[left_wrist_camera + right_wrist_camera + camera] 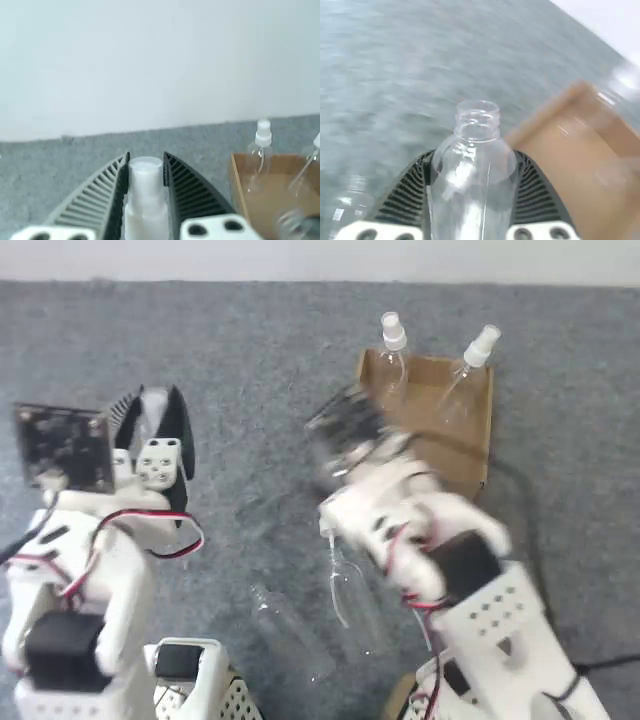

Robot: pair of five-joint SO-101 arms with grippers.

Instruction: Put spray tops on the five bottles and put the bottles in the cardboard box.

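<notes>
My left gripper [146, 161] is shut on a white spray top [146, 192] and held up above the grey table at the left [150, 408]. My right gripper [475, 162] is shut on a clear bottle [472, 165] with an open, capless neck; this bottle [348, 592] is held up above the table's middle. The cardboard box [445, 440] lies at the back right, just beyond the right arm. Two capped bottles stand in the box, one [393, 348] at its left and one [470, 365] at its right. Another capless bottle [290, 632] lies on the table in front.
The grey carpeted table [250, 350] runs to a white wall at the back. Both arm bases stand at the front edge, left [70, 640] and right [500, 640]. The box [270, 192] is well to the right of my left gripper.
</notes>
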